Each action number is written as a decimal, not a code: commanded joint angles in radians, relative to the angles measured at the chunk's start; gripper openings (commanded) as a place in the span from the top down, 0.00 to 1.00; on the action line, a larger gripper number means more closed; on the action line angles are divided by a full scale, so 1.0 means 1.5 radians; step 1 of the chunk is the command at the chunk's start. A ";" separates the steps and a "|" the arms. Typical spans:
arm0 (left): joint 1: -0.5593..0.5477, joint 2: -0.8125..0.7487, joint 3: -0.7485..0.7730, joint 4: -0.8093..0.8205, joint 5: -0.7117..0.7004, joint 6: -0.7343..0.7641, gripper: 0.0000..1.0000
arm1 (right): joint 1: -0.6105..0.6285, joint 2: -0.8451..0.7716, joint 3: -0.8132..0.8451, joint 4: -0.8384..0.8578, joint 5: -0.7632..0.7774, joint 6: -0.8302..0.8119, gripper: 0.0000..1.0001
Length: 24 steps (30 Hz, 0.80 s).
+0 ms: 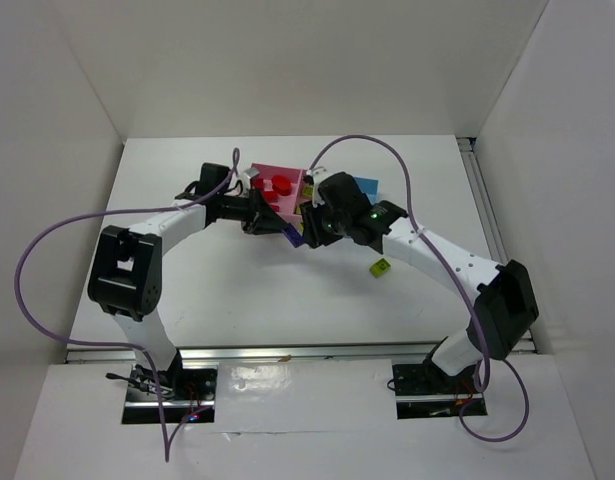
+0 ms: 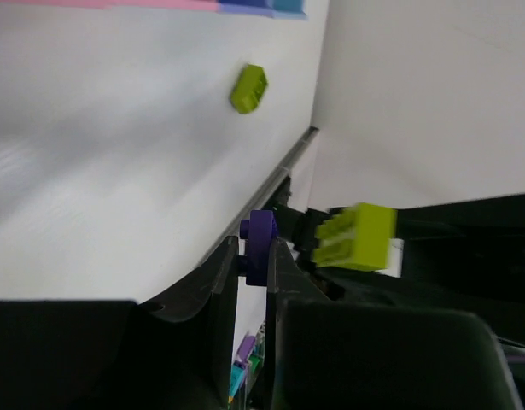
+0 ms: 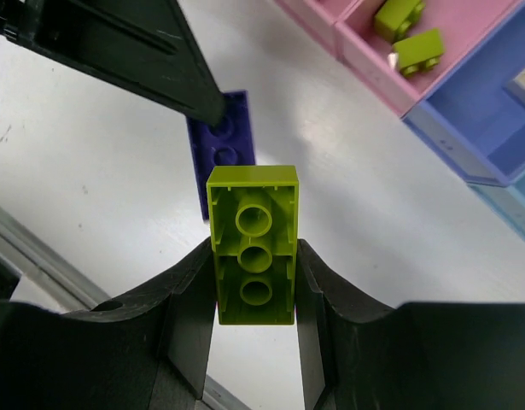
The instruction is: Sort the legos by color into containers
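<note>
Since your right gripper is clenched on the yellow-green brick, underside to the wrist camera and long axis along the fingers, the drop turns on the narrow pink bin. It sits ahead and right, with two green bricks inside. Your left gripper pinches a purple plate.

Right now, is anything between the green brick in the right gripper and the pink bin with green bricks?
Nothing visible. Only bare table lies between the green brick, clamped in the right gripper, and that pink bin. The purple plate in the left gripper sits aside.
</note>
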 commanded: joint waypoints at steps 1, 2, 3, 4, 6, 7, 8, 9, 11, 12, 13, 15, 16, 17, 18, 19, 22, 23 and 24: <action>0.026 0.001 0.000 -0.049 -0.042 0.039 1.00 | -0.003 -0.053 0.030 0.032 0.064 0.019 0.77; 0.026 -0.006 0.000 -0.057 -0.050 0.047 1.00 | -0.003 -0.053 0.043 0.032 0.098 0.029 0.77; 0.026 -0.006 0.000 -0.074 -0.058 0.053 1.00 | -0.003 -0.059 0.050 0.024 0.125 0.038 0.77; 0.026 -0.012 0.000 -0.080 -0.070 0.060 1.00 | -0.003 -0.059 0.056 0.024 0.174 0.054 0.77; 0.026 -0.019 0.000 -0.087 -0.076 0.060 1.00 | -0.009 -0.059 0.063 0.024 0.238 0.079 0.77; 0.032 -0.019 0.000 -0.088 -0.076 0.066 1.00 | -0.019 -0.053 0.063 0.015 0.296 0.113 0.77; 0.032 -0.028 0.000 -0.095 -0.082 0.066 1.00 | -0.029 -0.047 0.071 0.002 0.325 0.138 0.77; 0.032 -0.028 0.000 -0.095 -0.082 0.066 1.00 | -0.056 -0.025 0.078 -0.029 0.341 0.159 0.77; 0.032 -0.046 0.000 -0.118 -0.107 0.082 1.00 | -0.085 -0.002 0.107 -0.044 0.347 0.183 0.77; 0.032 -0.046 0.007 -0.128 -0.117 0.088 1.00 | -0.110 0.018 0.120 -0.045 0.337 0.183 0.77; 0.032 -0.056 0.020 -0.138 -0.126 0.095 1.00 | -0.122 0.026 0.129 -0.033 0.326 0.183 0.77; 0.032 -0.064 0.035 -0.171 -0.158 0.114 1.00 | -0.146 0.052 0.144 0.000 0.266 0.170 0.77; 0.032 -0.073 0.042 -0.180 -0.168 0.120 1.00 | -0.146 0.068 0.152 0.027 0.245 0.163 0.77; 0.038 -0.073 0.056 -0.189 -0.185 0.128 1.00 | -0.146 0.085 0.164 0.034 0.206 0.143 0.77; 0.038 -0.080 0.063 -0.203 -0.192 0.128 1.00 | -0.146 0.108 0.201 0.034 0.189 0.134 0.77; 0.038 -0.089 0.069 -0.211 -0.199 0.137 1.00 | -0.146 0.159 0.223 0.021 0.180 0.134 0.77; 0.046 -0.101 0.076 -0.229 -0.213 0.144 1.00 | -0.138 0.237 0.287 0.009 0.151 0.126 0.77; 0.046 -0.112 0.076 -0.229 -0.222 0.150 1.00 | -0.132 0.249 0.287 0.026 0.150 0.126 0.77; 0.046 -0.125 0.076 -0.235 -0.233 0.157 1.00 | -0.132 0.257 0.287 0.039 0.143 0.126 0.77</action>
